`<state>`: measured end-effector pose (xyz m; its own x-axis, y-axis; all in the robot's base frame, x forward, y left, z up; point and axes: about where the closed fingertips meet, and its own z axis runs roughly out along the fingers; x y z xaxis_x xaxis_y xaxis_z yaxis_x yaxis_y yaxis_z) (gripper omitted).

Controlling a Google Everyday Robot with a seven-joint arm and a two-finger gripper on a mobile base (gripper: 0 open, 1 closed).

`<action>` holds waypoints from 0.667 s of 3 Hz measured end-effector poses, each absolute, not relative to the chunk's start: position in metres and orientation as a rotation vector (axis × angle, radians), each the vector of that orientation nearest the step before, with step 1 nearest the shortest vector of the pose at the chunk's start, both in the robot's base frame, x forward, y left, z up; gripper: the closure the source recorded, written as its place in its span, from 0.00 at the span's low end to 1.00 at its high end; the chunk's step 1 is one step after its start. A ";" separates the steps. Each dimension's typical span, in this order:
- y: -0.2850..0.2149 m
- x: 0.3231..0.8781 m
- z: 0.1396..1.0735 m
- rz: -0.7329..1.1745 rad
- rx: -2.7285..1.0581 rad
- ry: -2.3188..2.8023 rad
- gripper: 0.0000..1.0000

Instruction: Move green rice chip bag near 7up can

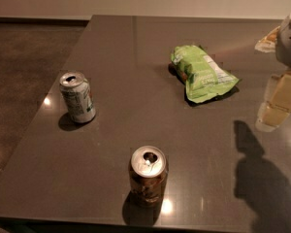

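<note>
While green rice chip bag (203, 74) lies flat, 7up can (77, 97) well to its left, gripper (272, 114) to its right, open

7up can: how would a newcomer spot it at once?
On the dark table, look near the left edge, far from the gripper at the right. The 7up can stands there, silvery-white and green, unlike the brown can at the front.

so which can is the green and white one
The 7up can by the table's left edge; the brown can stands near the front edge. The gripper hangs at far right.
</note>
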<state>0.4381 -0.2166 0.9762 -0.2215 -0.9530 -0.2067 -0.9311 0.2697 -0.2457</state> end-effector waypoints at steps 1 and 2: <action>-0.217 0.438 0.976 -0.099 -1.724 2.232 0.00; -0.211 0.461 0.975 -0.143 -1.650 2.259 0.00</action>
<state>0.4610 -0.2114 0.9747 -0.2685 -0.9399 -0.2109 -0.9058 0.3208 -0.2767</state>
